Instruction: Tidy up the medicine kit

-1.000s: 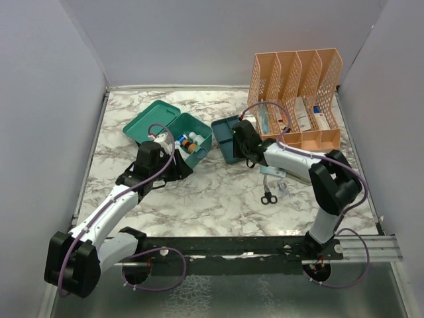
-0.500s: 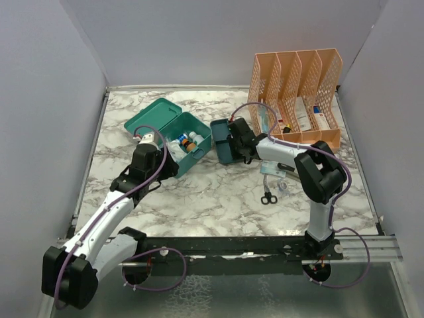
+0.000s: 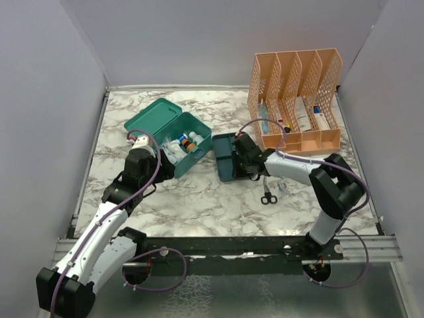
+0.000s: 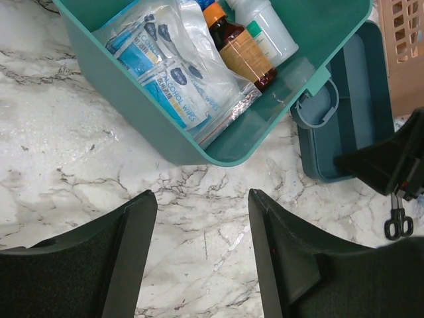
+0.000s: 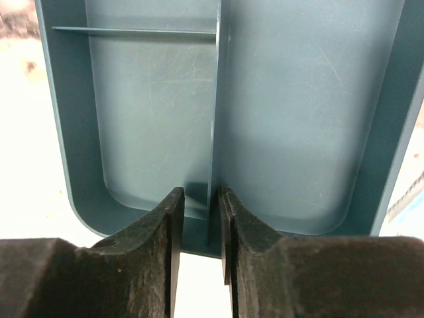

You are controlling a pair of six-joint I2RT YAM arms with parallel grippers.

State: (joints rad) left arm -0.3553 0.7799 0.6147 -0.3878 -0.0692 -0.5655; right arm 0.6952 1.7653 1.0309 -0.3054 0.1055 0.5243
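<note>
The teal medicine kit (image 3: 199,129) stands open at the back left, lid (image 3: 151,114) laid back. In the left wrist view the kit (image 4: 152,132) holds wipe packets (image 4: 172,79), a brown bottle (image 4: 238,50) and a white bottle (image 4: 265,26). My left gripper (image 4: 202,199) is open and empty over bare marble just in front of the box, seen from above too (image 3: 164,168). The divided insert tray (image 3: 224,159) lies on the table to the right of the box. My right gripper (image 5: 201,199) is part open astride the tray's middle divider (image 5: 217,99) at its near end; the tray's compartments (image 5: 298,99) are empty.
A peach lattice file organizer (image 3: 298,99) with packets in it stands at the back right. Black scissors (image 3: 268,197) and a small packet (image 3: 273,173) lie under the right forearm. Grey walls close in the left, right and back.
My right gripper has pulled the insert tray nearer. My left gripper has drawn back from the kit toward the left.
</note>
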